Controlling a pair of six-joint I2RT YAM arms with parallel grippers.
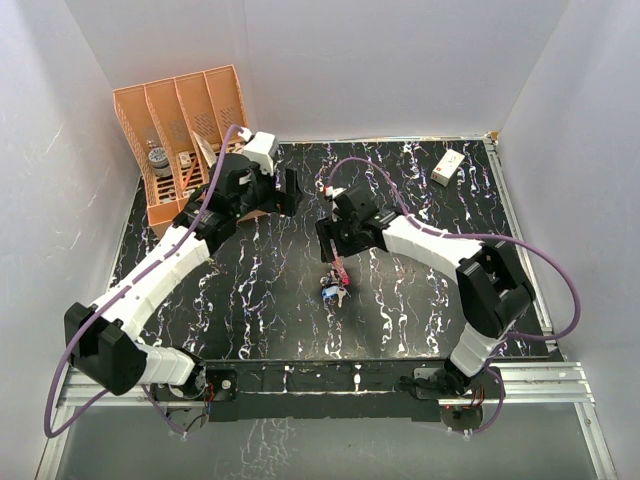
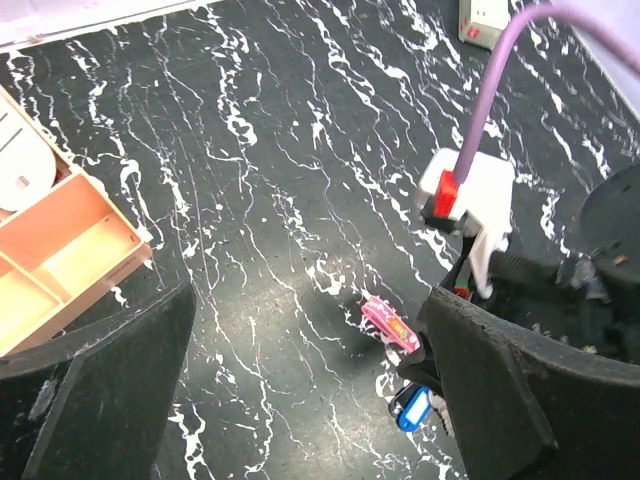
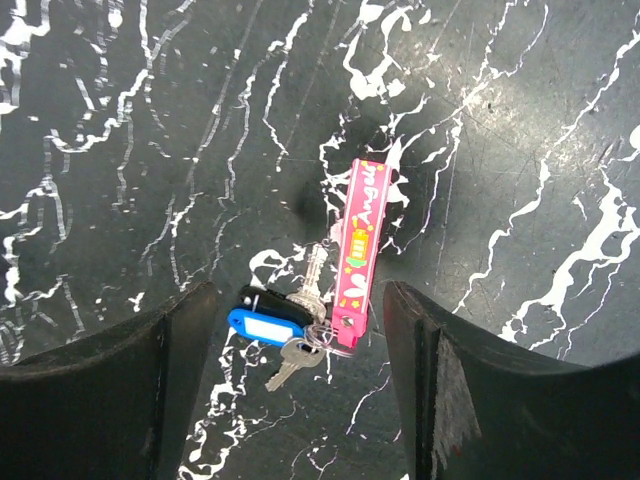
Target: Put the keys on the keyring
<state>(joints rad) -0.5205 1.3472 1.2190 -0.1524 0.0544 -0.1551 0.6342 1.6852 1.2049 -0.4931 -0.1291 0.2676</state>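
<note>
Left arm [image 1: 150,275] and right arm [image 1: 425,238] in white rounded shells, black joint blocks, looping purple cables [image 2: 492,100], red plug [image 2: 446,196] on white wrist block, broad matte-black gripper fingers [image 3: 95,400]

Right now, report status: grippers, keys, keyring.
Both open, empty: left gripper aside, right gripper over the keys. They bunch at one end of the keyring, on the table. Nothing in the way.

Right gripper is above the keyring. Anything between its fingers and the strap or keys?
Nothing visible. In the right wrist view the right gripper is open, and the keyring and the keys bunched at its ring end show in the gap between the fingers, with only bare table around them.
</note>
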